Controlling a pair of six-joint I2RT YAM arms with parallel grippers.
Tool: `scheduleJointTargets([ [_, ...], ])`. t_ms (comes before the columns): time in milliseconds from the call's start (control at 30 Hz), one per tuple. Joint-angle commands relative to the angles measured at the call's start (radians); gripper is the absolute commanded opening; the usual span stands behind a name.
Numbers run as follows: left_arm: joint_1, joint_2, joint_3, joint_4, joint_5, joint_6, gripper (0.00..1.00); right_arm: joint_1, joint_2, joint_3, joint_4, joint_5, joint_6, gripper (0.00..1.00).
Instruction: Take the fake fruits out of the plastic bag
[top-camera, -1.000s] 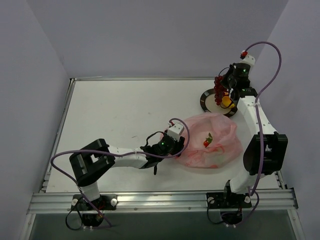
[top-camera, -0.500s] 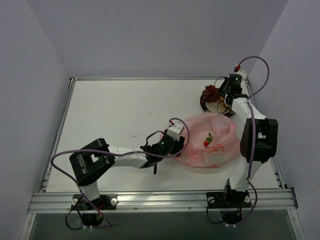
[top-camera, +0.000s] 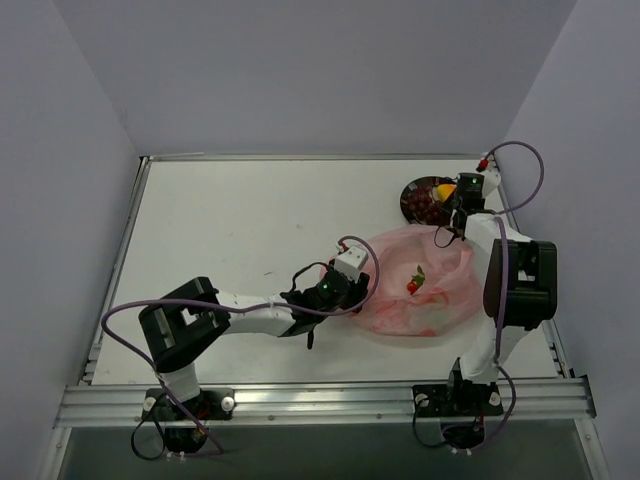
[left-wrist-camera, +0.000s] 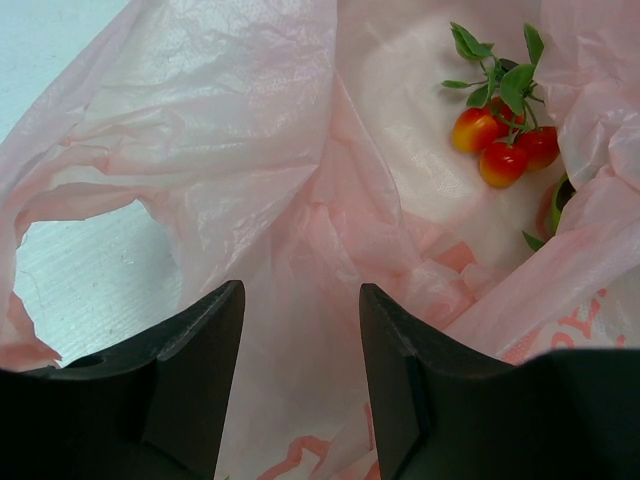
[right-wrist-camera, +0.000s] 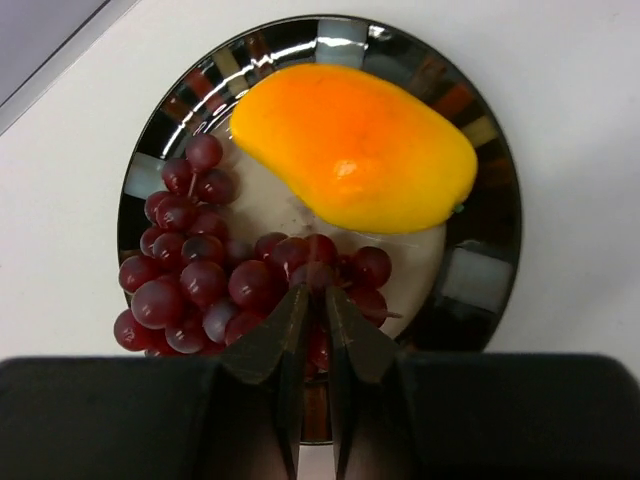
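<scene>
Grapes (right-wrist-camera: 200, 285) lie beside the yellow fruit (right-wrist-camera: 355, 150) on the plate (right-wrist-camera: 480, 270), your right fingers (right-wrist-camera: 262, 345) pinched on them; your left fingers (left-wrist-camera: 195, 340) straddle the bag (left-wrist-camera: 230, 150), grip impossible to tell.

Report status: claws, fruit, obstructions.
Right claw shut on grape bunch, down on plate beside orange fruit. Left claw open at bag. Red fruit sprig inside bag, nothing covering it.
</scene>
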Motion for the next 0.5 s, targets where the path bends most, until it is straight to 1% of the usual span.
scheduleJointTargets([
  [0,0.006,-0.002,0.055,0.017,0.009,0.004,0.47,-0.007,-0.107,-0.015,0.057,0.078,0.018,0.1],
  [33,0.006,-0.002,0.055,0.017,0.009,0.004,0.47,-0.009,-0.119,-0.017,0.057,0.082,0.016,0.19],
  [100,0.006,0.0,0.055,0.019,0.011,0.004,0.47,-0.009,-0.133,-0.023,0.056,0.087,0.01,0.27],
  [133,0.006,0.0,0.055,0.019,0.011,0.004,0.48,-0.009,-0.147,-0.023,0.056,0.085,0.009,0.4],
  [167,0.006,0.001,0.055,0.019,0.013,0.003,0.48,-0.009,-0.154,-0.022,0.054,0.082,0.007,0.48],
  [200,0.006,0.001,0.055,0.019,0.014,0.003,0.47,-0.009,-0.162,-0.019,0.048,0.067,0.004,0.54],
  [233,0.006,0.003,0.055,0.02,0.016,0.003,0.48,-0.009,-0.18,-0.015,0.042,0.058,0.002,0.65],
  [267,0.006,0.0,0.058,0.022,0.017,0.003,0.48,-0.009,-0.191,-0.012,0.031,0.046,0.001,0.69],
  [300,0.006,0.0,0.057,0.022,0.019,0.003,0.48,-0.009,-0.205,-0.008,0.026,0.012,-0.001,0.71],
  [400,0.005,-0.005,0.057,0.023,0.022,0.003,0.48,-0.006,-0.271,-0.008,0.002,-0.055,0.004,0.72],
  [467,0.005,-0.012,0.057,0.022,0.02,0.006,0.48,0.008,-0.346,-0.023,-0.023,-0.126,0.007,0.73],
])
